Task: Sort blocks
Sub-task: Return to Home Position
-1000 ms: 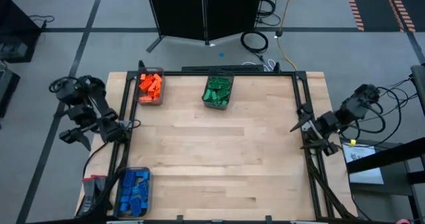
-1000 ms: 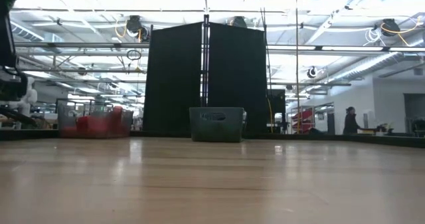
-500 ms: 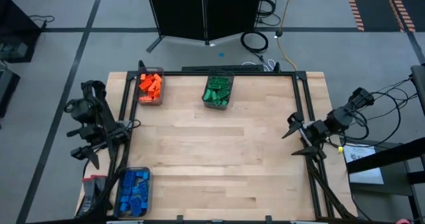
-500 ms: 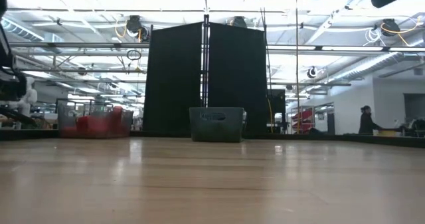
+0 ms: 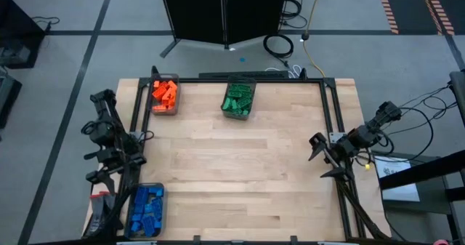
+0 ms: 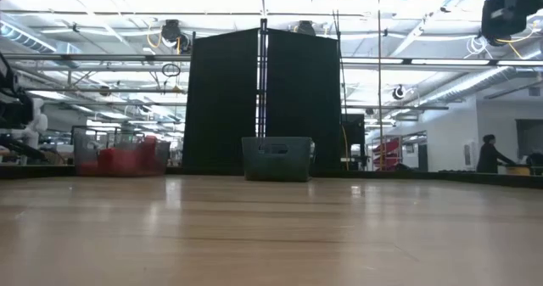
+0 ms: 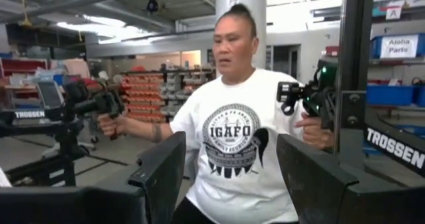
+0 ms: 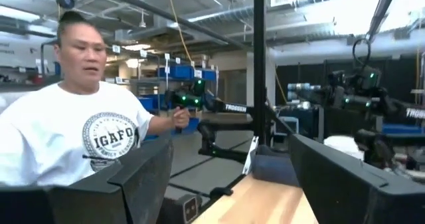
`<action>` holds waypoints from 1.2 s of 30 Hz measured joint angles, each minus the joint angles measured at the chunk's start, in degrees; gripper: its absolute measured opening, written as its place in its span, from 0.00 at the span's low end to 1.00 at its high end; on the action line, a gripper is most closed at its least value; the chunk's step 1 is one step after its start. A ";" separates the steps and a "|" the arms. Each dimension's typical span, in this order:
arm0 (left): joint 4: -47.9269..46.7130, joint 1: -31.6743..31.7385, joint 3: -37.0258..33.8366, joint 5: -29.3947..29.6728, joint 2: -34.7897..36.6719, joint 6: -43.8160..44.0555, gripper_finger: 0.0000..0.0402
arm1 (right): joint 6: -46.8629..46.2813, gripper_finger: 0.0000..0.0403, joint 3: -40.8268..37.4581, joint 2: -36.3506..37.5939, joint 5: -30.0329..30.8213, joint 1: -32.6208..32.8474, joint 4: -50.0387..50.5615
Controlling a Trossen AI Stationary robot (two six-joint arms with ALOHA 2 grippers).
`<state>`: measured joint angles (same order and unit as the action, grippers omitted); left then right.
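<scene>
From above, the wooden bench (image 5: 240, 172) carries three dark bins (image 5: 165, 112). The orange blocks (image 5: 164, 92) fill the one at the far left corner. The green blocks (image 5: 237, 98) sit in one midway along the far edge, and the blue blocks (image 5: 147, 207) in one at the near left corner. Each colour is kept apart and no loose block shows on the boards, so the sorting looks finished. The left pincer (image 5: 100, 166) hangs off the bench's left edge and the right pincer (image 5: 320, 158) is at its right edge. The left one is close to the blue bin, above and beside it, and both arms are coming down towards the bench.

At bench height, the orange blocks show reddish through their bin's wall. The middle bin (image 6: 277, 159) looks dark, and its contents are hard to make out.

The left wrist camera shows the left pincer's fingers (image 7: 163, 174) spread wide with nothing between them. They face a person (image 7: 232, 137) in a white shirt who is gripping control handles (image 7: 109, 104).

The right wrist camera shows the right pincer's fingers (image 8: 143, 177) likewise spread and empty.
</scene>
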<state>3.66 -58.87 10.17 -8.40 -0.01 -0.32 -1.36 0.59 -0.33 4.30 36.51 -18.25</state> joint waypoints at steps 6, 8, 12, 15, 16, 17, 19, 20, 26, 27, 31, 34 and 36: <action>4.13 -0.02 -2.96 -2.60 0.00 -0.02 0.59 | 0.01 0.73 0.25 0.12 -0.05 -0.01 -0.57; 6.01 -0.02 -4.85 -2.58 0.00 -0.02 0.59 | -0.01 0.73 0.23 0.12 -0.04 -0.01 0.01; 12.15 -0.01 -9.77 -2.37 0.00 -0.07 0.59 | 0.01 0.73 0.23 0.12 -0.02 -0.02 1.21; 11.17 0.18 -9.76 -0.96 0.03 -0.94 0.59 | 0.01 0.73 0.23 0.12 -0.01 -0.02 2.42; 11.15 0.36 -9.76 -0.12 0.00 -2.13 0.59 | -0.11 0.73 0.23 0.12 0.01 -0.02 2.79; 10.50 0.74 -9.78 0.82 0.00 -3.34 0.59 | -0.34 0.73 0.23 0.12 0.16 -0.02 3.14; 7.54 1.86 -9.78 5.78 0.00 -4.72 0.59 | -0.69 0.73 0.23 0.12 0.51 -0.02 4.23; 5.37 2.65 -9.78 9.62 0.00 -4.72 0.59 | -0.56 0.73 0.23 0.12 0.53 -0.02 5.12; 2.32 10.65 -9.80 16.04 0.00 -6.61 0.59 | 2.47 0.73 0.23 0.12 3.52 -0.02 7.71; 2.09 12.22 -9.80 12.45 0.00 -7.48 0.59 | 2.19 0.73 0.23 0.12 4.49 -0.02 8.77; 1.00 19.51 -9.80 3.46 0.00 -10.08 0.59 | 1.39 0.73 0.21 0.08 8.31 -0.02 11.62; -0.56 25.75 -9.80 -0.27 0.00 -10.95 0.59 | 2.06 0.73 0.21 0.12 11.54 -0.04 11.03; -0.50 30.40 -9.83 -4.67 0.00 -12.09 0.59 | 2.43 0.73 0.23 0.12 11.91 -0.04 11.13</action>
<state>3.16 -28.47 0.34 -13.08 -0.01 -12.41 1.07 0.82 -0.21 16.21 36.47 -7.12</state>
